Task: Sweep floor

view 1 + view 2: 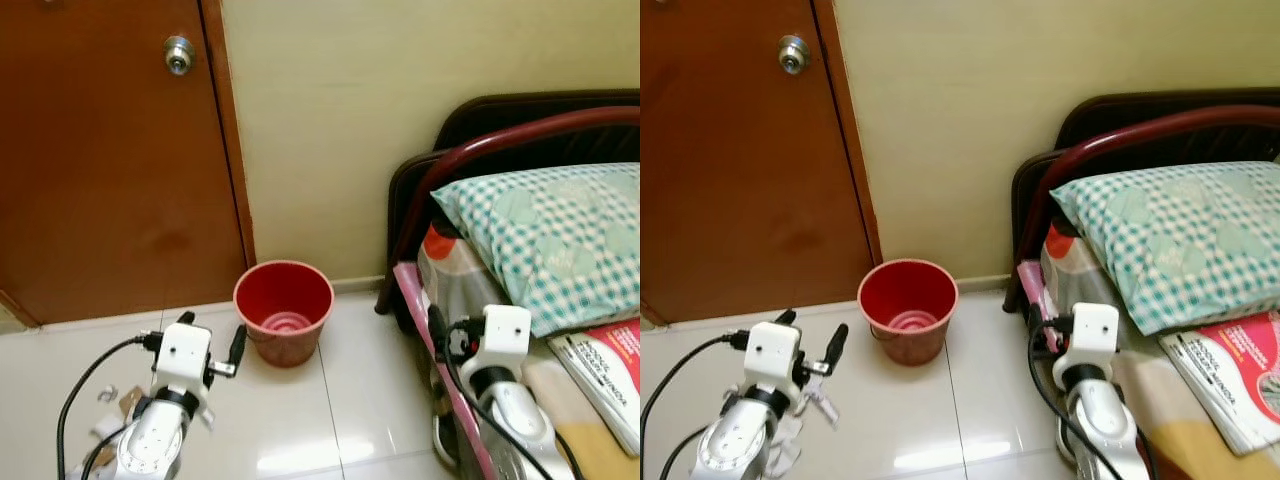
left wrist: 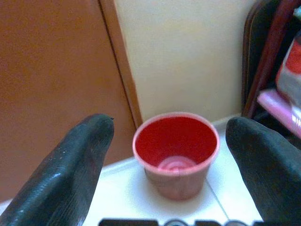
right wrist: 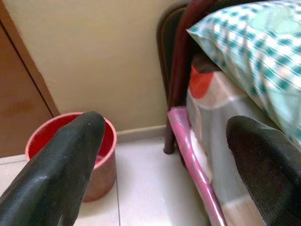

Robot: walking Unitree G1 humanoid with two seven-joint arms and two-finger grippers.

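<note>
Now my left gripper (image 2: 169, 155) points at the red bucket (image 1: 284, 310), fingers wide apart and empty, ready to reach. Beside the bed (image 1: 440, 330), my right gripper (image 3: 164, 160) is spread apart too, holding nothing.

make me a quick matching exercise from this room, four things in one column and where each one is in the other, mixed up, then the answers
Things:
1. red bucket
2. door knob
3. checked pillow
4. paper scraps

Places:
A. high on the brown door
B. on the bed, under the curved red headboard rail
C. on the floor by the left arm
D. on the white tiles against the wall, between door and bed

Pairs: 1-D, 2-A, 3-B, 4-C
</note>
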